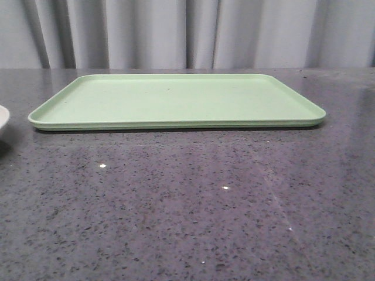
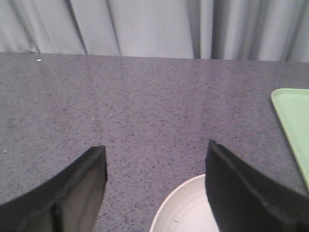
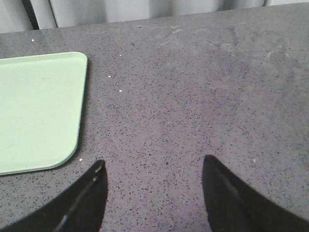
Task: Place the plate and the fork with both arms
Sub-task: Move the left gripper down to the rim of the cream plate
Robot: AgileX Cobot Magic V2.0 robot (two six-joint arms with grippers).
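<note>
The off-white plate [image 1: 2, 120] shows only as a sliver at the left edge of the front view, left of the tray. In the left wrist view its rim [image 2: 181, 210] lies just below my left gripper [image 2: 154, 157], which is open and empty, one finger partly over the plate. My right gripper [image 3: 153, 166] is open and empty over bare table, just off the tray's right corner. The yellow fork is out of view. Neither gripper shows in the front view.
The light-green rectangular tray [image 1: 176, 99] lies across the middle of the dark speckled table, with nothing on it; its edges also show in the left wrist view [image 2: 292, 121] and the right wrist view [image 3: 38, 111]. Grey curtains hang behind the table.
</note>
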